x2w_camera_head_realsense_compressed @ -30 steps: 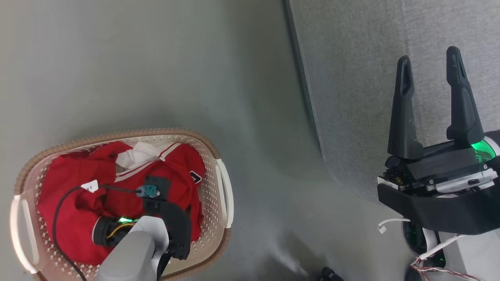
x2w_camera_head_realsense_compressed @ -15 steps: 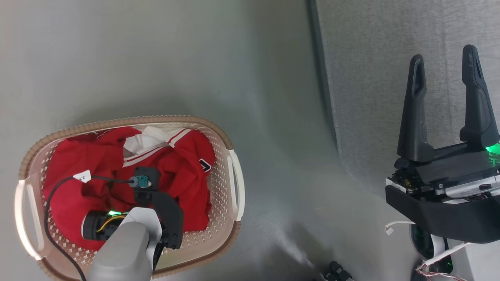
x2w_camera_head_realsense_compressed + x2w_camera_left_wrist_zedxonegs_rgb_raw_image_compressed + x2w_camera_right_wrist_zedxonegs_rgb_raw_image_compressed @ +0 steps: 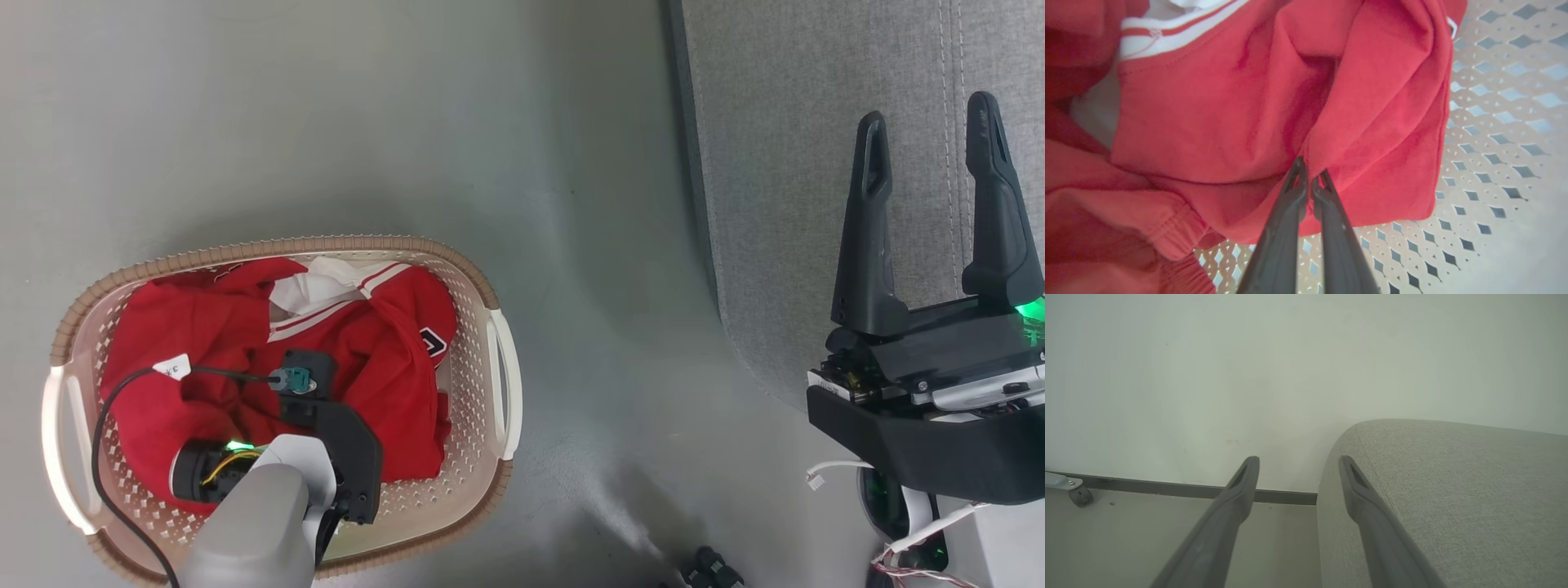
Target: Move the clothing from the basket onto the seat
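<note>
The clothing (image 3: pixel 188 327) is a heap of bright red fabric, one piece with white stripes, lying in the cream basket (image 3: pixel 326 243) with a brown rim at the lower left of the head view. My left arm reaches straight down into the basket, its wrist covering the fingers there. In the left wrist view my left gripper (image 3: pixel 1310 171) is shut, its tips pinching a fold of the red clothing (image 3: pixel 1208 122) above the perforated basket bottom (image 3: pixel 1494 122). My right gripper (image 3: pixel 928 110) stands open and holds nothing over the edge of the grey seat (image 3: pixel 800 163).
Grey floor (image 3: pixel 408 122) lies between the basket and the seat. A small dark object (image 3: pixel 710 567) sits at the bottom edge. In the right wrist view a pale wall with a dark skirting and a caster (image 3: pixel 1079 494) stand beyond the seat's rounded corner (image 3: pixel 1453 477).
The head camera has shifted, sliding the whole picture. My left gripper has shut on a fold of the red clothing. The right gripper stays open.
</note>
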Available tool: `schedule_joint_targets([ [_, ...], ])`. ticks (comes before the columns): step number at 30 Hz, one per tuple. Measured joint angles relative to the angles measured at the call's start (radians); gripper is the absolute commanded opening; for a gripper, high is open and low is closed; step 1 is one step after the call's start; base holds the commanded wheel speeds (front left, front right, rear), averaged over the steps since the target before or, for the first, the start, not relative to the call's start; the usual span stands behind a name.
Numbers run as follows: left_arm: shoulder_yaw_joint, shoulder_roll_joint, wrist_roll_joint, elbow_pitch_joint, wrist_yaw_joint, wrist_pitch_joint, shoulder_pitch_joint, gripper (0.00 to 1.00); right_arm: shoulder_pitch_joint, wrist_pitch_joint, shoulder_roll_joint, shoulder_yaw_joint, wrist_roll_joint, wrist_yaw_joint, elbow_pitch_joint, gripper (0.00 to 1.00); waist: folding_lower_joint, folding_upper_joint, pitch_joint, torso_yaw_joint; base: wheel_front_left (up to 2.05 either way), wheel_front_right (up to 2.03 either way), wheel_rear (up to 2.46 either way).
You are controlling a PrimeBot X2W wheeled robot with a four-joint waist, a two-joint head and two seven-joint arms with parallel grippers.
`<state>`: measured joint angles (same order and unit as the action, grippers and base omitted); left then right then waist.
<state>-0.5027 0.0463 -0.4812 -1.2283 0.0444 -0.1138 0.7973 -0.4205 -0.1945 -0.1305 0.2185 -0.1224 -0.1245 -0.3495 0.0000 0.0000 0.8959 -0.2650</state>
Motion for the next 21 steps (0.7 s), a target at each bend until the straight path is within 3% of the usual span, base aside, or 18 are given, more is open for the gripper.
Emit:
schedule_joint_targets([
  [9,-0.012,-0.001,0.0,0.001,0.011,0.046,0.019,0.0,-0.004,-0.001,0.002,-0.007,-0.001,0.0,0.05,1.0,0.0,0.0,-0.02,0.015,0.0,0.0,0.0],
  [21,-0.004,-0.004,-0.019,0.022,0.037,0.152,-0.007,0.0,-0.019,-0.01,-0.004,-0.011,-0.02,0.015,0.179,1.0,-0.0001,0.0,-0.131,0.059,0.0,0.0,0.0],
])
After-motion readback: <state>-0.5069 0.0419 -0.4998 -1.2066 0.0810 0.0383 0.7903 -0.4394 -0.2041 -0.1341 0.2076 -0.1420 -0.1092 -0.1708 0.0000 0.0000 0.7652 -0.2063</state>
